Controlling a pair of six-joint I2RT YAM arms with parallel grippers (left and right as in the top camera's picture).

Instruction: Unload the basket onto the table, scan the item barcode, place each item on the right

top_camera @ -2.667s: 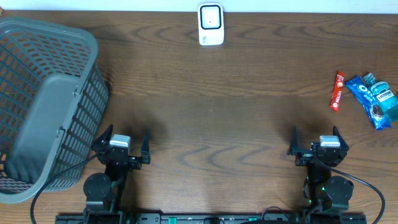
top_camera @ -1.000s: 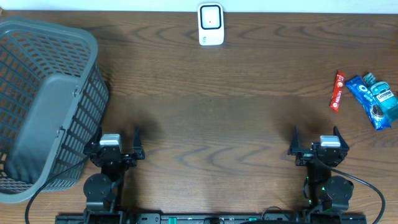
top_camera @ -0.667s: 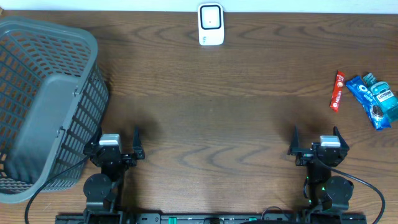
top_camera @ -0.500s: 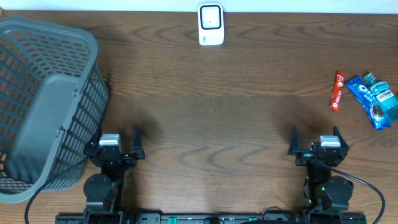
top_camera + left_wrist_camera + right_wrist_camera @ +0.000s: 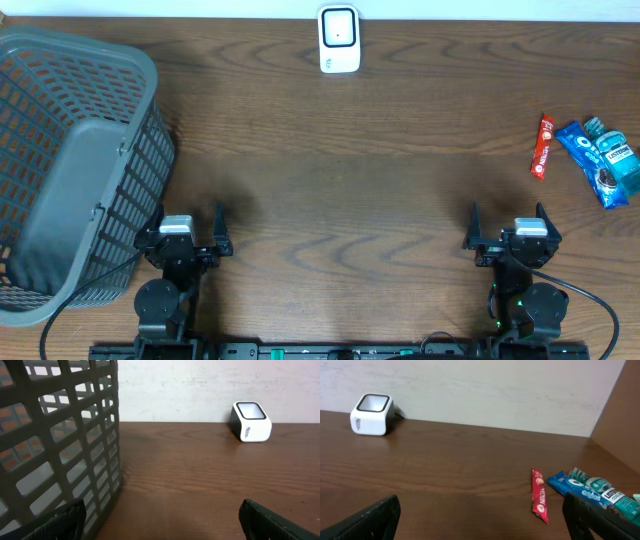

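Wood-grain table [image 5: 360, 200] carries everything in play. The scanner [image 5: 339, 39] stands at the top centre of the overhead frame, with its window on the upper face. Three candidate items lie at the right edge: a red stick packet [image 5: 541, 146], a blue biscuit packet [image 5: 590, 165] and a teal bottle [image 5: 618, 160]. The last two appear to touch. A grey basket [image 5: 70, 170] fills the left side. The left gripper [image 5: 188, 222] and the right gripper [image 5: 507, 218] sit low at the bottom of the frame, jaws spread wide and empty.

Likely faults from this position:

- Wrong pick. The items are crowded, so wide jaws descending on one would probably nudge or drag its neighbour.
- Slip. The red stick packet is thin and lies flat, so the fingers may skate over it instead of getting under an edge.
- Failed read. No barcode can be made out on any item — it may face the table and need turning before it is shown to the scanner.
- Drop in transit. The scanner stands well apart from the items, so a weak hold has a long carry in which to give way.
- Collision. The left gripper sits just beside the basket wall, so an outward swing could catch the mesh.
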